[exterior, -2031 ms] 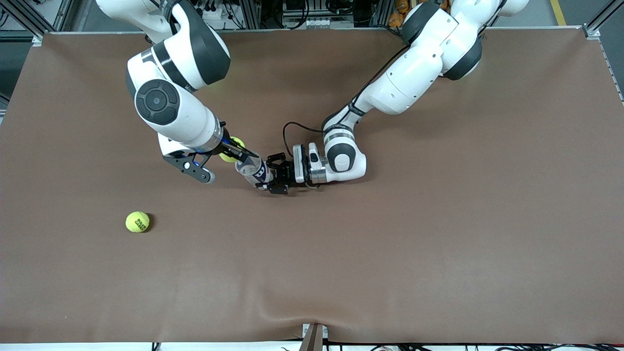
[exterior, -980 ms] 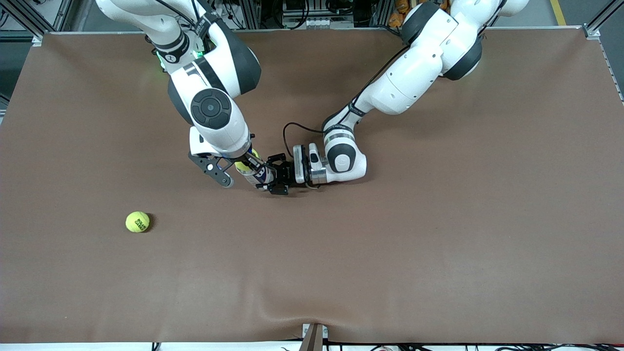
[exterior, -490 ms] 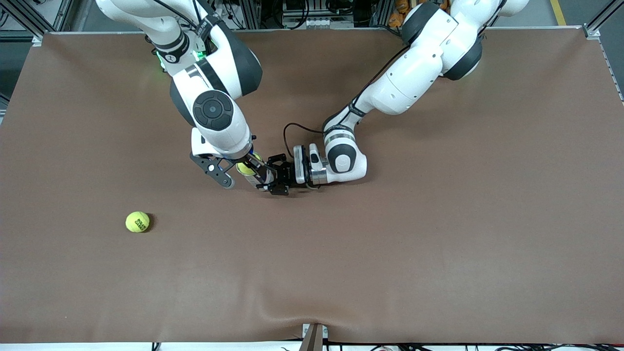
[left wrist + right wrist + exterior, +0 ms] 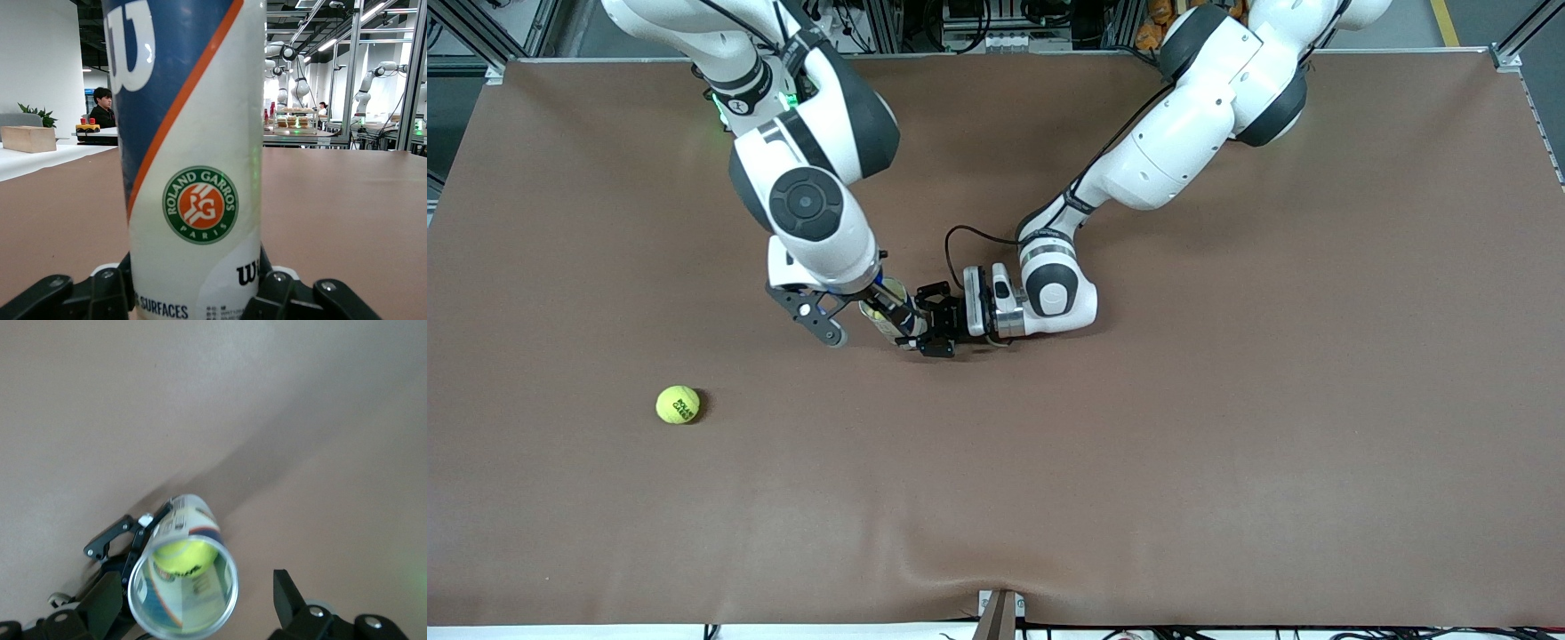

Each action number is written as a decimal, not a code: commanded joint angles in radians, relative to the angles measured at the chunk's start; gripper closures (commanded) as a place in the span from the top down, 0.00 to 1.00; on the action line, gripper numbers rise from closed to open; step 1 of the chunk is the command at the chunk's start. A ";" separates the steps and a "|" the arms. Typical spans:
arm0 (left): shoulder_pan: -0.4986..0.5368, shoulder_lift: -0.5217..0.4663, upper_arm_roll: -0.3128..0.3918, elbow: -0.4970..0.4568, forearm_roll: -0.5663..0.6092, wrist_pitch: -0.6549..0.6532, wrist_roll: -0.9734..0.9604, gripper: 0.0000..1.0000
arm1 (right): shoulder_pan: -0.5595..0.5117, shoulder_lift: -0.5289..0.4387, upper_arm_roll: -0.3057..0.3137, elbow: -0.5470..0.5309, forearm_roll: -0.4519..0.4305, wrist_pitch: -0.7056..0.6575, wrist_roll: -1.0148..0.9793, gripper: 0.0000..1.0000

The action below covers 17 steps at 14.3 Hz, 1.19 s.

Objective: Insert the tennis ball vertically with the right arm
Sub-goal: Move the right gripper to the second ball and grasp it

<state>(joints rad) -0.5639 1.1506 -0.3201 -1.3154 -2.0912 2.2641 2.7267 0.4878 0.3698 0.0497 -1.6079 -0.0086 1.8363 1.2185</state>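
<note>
right gripper point(image 4: 193, 603) spread wide, empty, over can point(image 4: 888, 320); ball point(image 4: 181, 557) now inside, released since earlier; left gripper point(image 4: 927, 331) clamps can.

High front overview; both wrist cameras close on the shared can point(image 4: 889, 318)

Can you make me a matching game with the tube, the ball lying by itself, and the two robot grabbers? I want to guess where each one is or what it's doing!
Things:
1. tube
2. loose ball
3. right gripper
4. left gripper

States:
A. open, over the tube's mouth
B. lying alone on the table, toward the right arm's end
C. shut on the tube near its base
D. standing upright with a yellow ball inside

Pairs: 1-D, 2-B, 3-A, 4-C
</note>
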 commanded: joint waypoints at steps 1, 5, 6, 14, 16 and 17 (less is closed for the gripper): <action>-0.008 0.021 0.016 0.015 -0.036 0.008 0.090 0.64 | -0.079 -0.023 0.006 0.002 -0.010 -0.040 -0.126 1.00; -0.008 0.021 0.016 0.015 -0.036 0.008 0.093 0.66 | -0.211 -0.028 0.006 -0.001 -0.011 -0.084 -0.360 1.00; -0.008 0.021 0.016 0.015 -0.038 0.008 0.105 0.68 | -0.253 -0.023 0.004 -0.004 -0.011 -0.086 -0.437 1.00; -0.007 0.017 0.016 0.010 -0.032 0.008 0.122 0.69 | -0.517 0.092 0.004 0.003 -0.063 0.001 -0.956 1.00; -0.005 0.017 0.016 0.009 -0.029 0.008 0.125 0.70 | -0.544 0.135 0.004 0.009 -0.074 0.073 -1.066 1.00; -0.005 0.017 0.016 0.008 -0.030 0.008 0.125 0.70 | -0.557 0.162 0.004 0.014 -0.074 0.104 -1.105 1.00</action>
<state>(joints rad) -0.5660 1.1506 -0.3159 -1.3143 -2.0912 2.2635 2.7368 -0.0345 0.4841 0.0319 -1.6158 -0.0623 1.8972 0.1921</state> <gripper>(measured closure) 0.300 0.000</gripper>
